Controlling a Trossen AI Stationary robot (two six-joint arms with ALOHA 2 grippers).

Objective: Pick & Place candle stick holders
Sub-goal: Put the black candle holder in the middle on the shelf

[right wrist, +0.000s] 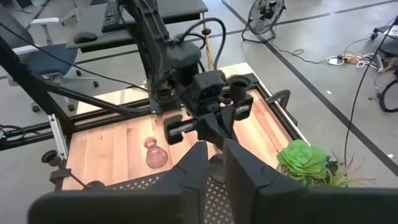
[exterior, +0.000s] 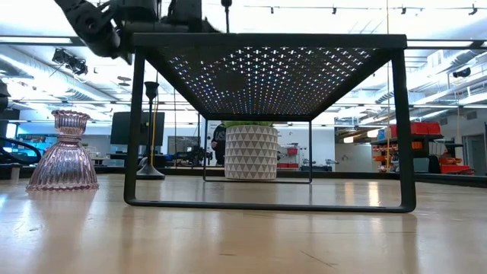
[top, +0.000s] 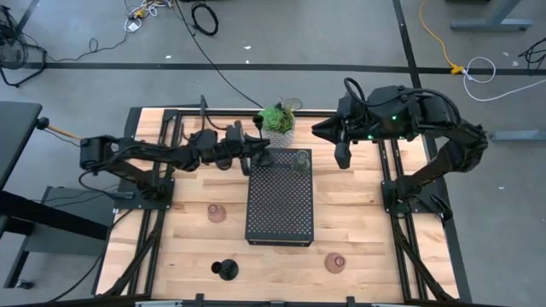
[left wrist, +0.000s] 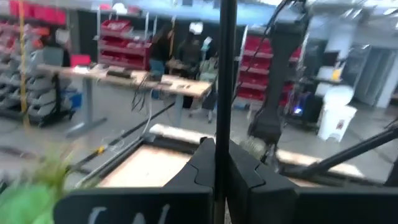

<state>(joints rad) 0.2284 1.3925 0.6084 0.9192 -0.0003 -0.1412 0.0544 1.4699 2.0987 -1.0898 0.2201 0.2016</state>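
Pinched in my left end effector [left wrist: 221, 163], a black holder [left wrist: 224, 74] nears the tray [top: 280, 209], where one cup [top: 301, 162] stands; my right end effector [right wrist: 209, 163], nearly shut, waits; four pieces remain on the table [top: 358, 222].

The wooden bench [top: 358, 222] carries a black perforated tray [top: 280, 209] at its centre, a potted plant [top: 277, 122] behind it, two pinkish glass cups [top: 217, 212] [top: 335, 262] either side, and a black holder [top: 226, 270] near the front

It is looking like a robotics lab/workshop: red storage bins [left wrist: 124, 46] are filling shelves, work desks [left wrist: 124, 78] w/ cables are standing behind, and power cords [top: 465, 64] are lying across grey concrete floor.
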